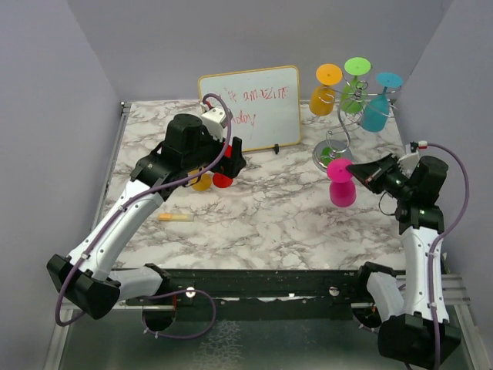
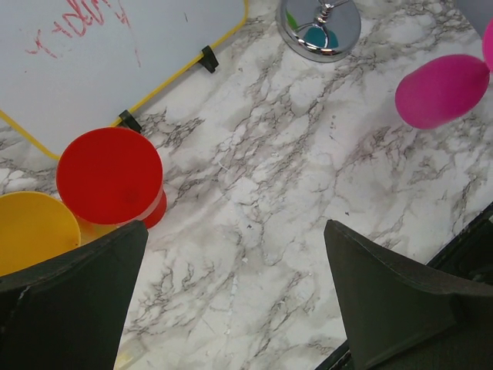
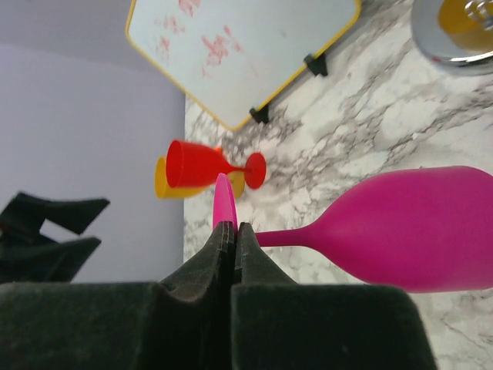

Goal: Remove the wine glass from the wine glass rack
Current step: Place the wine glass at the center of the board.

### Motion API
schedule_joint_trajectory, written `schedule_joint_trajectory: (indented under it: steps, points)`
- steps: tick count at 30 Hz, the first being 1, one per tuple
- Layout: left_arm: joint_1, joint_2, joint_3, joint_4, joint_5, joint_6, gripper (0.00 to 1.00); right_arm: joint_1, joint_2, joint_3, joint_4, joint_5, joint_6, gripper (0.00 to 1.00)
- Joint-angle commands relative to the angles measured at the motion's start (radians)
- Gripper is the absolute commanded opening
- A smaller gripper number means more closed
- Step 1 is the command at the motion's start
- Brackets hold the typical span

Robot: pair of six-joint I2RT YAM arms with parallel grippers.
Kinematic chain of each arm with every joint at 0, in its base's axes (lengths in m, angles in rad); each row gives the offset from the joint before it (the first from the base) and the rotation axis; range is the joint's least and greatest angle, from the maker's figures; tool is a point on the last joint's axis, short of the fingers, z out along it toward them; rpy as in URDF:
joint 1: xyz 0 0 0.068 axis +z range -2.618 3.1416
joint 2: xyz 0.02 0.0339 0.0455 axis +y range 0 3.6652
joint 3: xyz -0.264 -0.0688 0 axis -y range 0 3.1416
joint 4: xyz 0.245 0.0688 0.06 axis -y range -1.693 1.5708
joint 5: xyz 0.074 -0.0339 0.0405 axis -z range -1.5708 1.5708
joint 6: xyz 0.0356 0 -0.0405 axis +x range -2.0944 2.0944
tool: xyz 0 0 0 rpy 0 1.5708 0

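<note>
Pink wine glass (image 1: 342, 187): one piece, opaque, upside down, with the foot uppermost and the bowl below. It is clear of the wine glass rack (image 1: 350, 116) and sits just on the near side of that rack's round base, toward the right edge of the table (image 1: 269, 223). Whether the bowl's rim touches the table cannot be told. In the right wrist view the foot is seen edge-on, with stem and bowl running off to the right.

Right end effector (image 3: 233, 231): fingers pressed together on the edge of the foot of the pink wine glass, pinching it. The arm reaches in from the right edge of the table.

Wine glass rack: thin silver wire stand with curled arms and a shiny round base, at the far right corner of the table. Three glasses hang from it upside down: orange glass (image 1: 324, 91), green glass (image 1: 354, 86) and teal glass (image 1: 379, 104).

Left end effector (image 2: 235, 225): fingers spread wide with nothing between them, above the table toward the left edge.

Red glass (image 2: 109, 176) and yellow glass (image 2: 35, 231): both upright, just beside each other, in front of the left end of the whiteboard (image 1: 250, 108).

Whiteboard: yellow-framed, propped upright at the middle of the far edge, with red writing on it.

Small yellow stick (image 1: 176, 217): lies flat near the left edge, on the near side of the two glasses; its kind cannot be told.
</note>
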Motion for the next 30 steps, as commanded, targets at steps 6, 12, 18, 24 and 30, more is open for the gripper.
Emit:
schedule_joint_trajectory:
  steps: [6, 12, 18, 24, 30]
  points:
    - [0.004, -0.010, -0.019, 0.055, 0.102, -0.070, 0.99, 0.081, -0.008, 0.000, 0.075, -0.307, -0.154, 0.00]
    - [0.004, 0.027, -0.063, 0.166, 0.412, -0.122, 0.98, 0.178, 0.020, 0.061, 0.046, -0.438, -0.264, 0.01]
    - [0.003, 0.051, -0.138, 0.416, 0.749, -0.240, 0.92, 0.322, -0.008, 0.115, 0.018, -0.352, -0.338, 0.00]
    - [-0.074, 0.093, -0.156, 0.595, 0.821, -0.354, 0.92, 0.485, 0.025, 0.162, 0.019, -0.289, -0.385, 0.01]
    - [-0.123, 0.138, -0.142, 0.590, 0.834, -0.347, 0.73, 0.581, 0.056, 0.168, 0.087, -0.252, -0.392, 0.01]
